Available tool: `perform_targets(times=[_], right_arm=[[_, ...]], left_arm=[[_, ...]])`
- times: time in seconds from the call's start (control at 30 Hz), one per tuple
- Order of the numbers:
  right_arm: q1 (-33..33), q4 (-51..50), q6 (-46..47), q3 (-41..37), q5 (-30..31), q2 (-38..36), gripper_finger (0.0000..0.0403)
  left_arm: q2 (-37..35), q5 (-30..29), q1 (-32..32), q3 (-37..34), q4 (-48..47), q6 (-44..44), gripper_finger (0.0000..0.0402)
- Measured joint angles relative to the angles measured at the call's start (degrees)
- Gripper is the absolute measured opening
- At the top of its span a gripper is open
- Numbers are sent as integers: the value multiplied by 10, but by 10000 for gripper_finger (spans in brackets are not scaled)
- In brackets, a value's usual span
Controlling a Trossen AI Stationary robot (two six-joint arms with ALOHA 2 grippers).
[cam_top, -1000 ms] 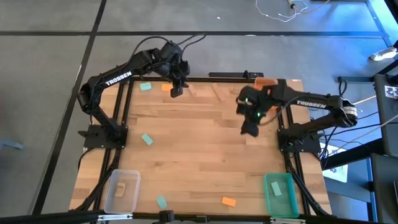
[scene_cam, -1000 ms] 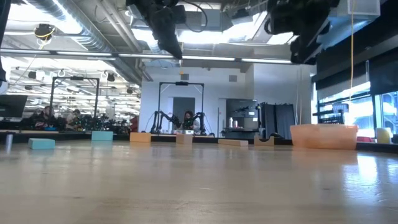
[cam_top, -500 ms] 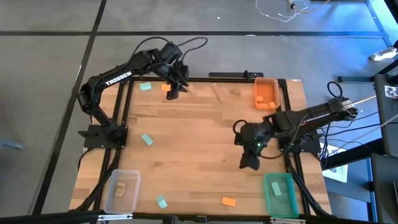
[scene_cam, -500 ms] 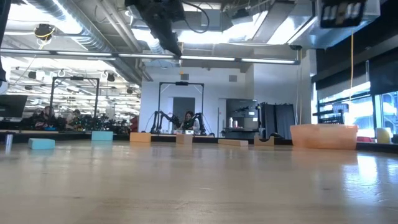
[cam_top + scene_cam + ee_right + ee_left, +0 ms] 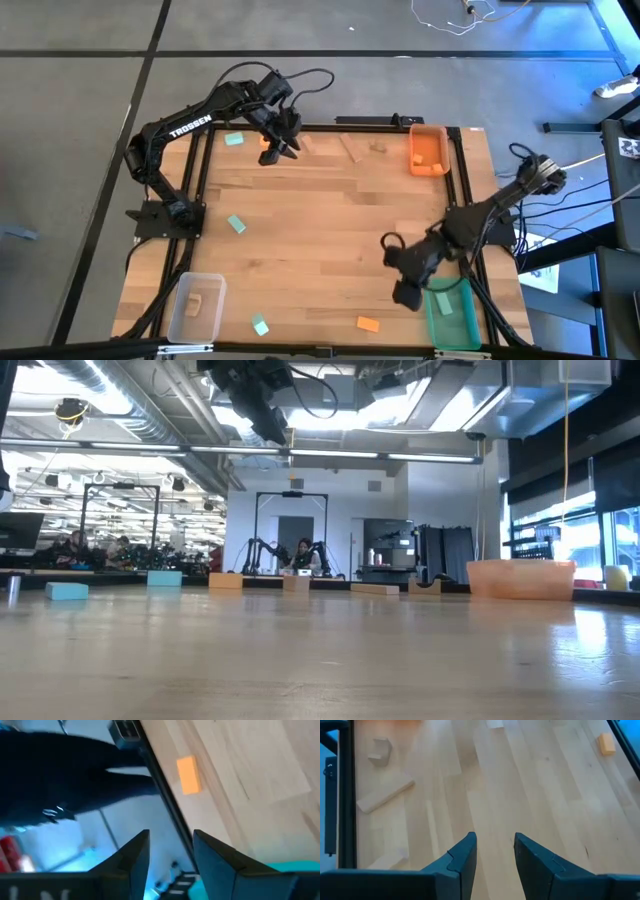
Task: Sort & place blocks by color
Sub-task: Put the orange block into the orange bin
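At this moment the left gripper [image 5: 278, 150] hung in the upper left of the high view, above the far edge of the table [image 5: 330, 230], its jaws parted with nothing between them, as the left wrist view also showed [image 5: 493, 851]. An orange block [image 5: 266, 141] lay just beside it, partly under the arm. The right gripper [image 5: 408, 293] sat at the lower right, near the green bin [image 5: 450, 312]; the right wrist view showed its jaws [image 5: 170, 851] apart and bare.

The blocks lay scattered. Teal ones sat at the upper left [image 5: 234, 140], the middle left [image 5: 237, 224] and the bottom edge [image 5: 260, 324]. A second orange block [image 5: 368, 323] lay at the bottom centre, and pale wooden pieces [image 5: 348, 148] lay along the top. The orange bin [image 5: 428, 150] stood at the upper right and the clear bin [image 5: 196, 307] at the lower left.

One risk was that the right gripper, coming down off-centre, would nudge the bottom orange block toward the table edge instead of straddling it. The right arm, well above the table beside the green bin, could knock its wall if it swung across lower down.

Much was hard to judge. The right gripper did not appear in the low view at all. Both grippers stood well above the table. What lay in the bins was unclear beyond a pale shape in the clear one and a teal block in the green one.
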Motion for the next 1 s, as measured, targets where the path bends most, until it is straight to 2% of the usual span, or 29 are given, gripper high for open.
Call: perform_targets(times=[0.17,0.3,0.47,0.7,0.83,1.0], right_arm=[[35,0,-91,0,22,56,151],[55,3,-151,0,67,104,151],[65,39,-175,0,101,164,151],[86,189,-205,0,120,232,151],[91,202,-178,0,169,249,151],[92,201,-182,0,175,256,151]], left_arm=[[0,0,0,0,1,-22,121],[0,-13,0,0,1,-54,121],[0,-33,-2,0,2,-81,121],[0,-54,-12,0,3,-92,121],[0,-63,-18,0,4,-92,121],[0,-64,-18,0,8,-92,121]])
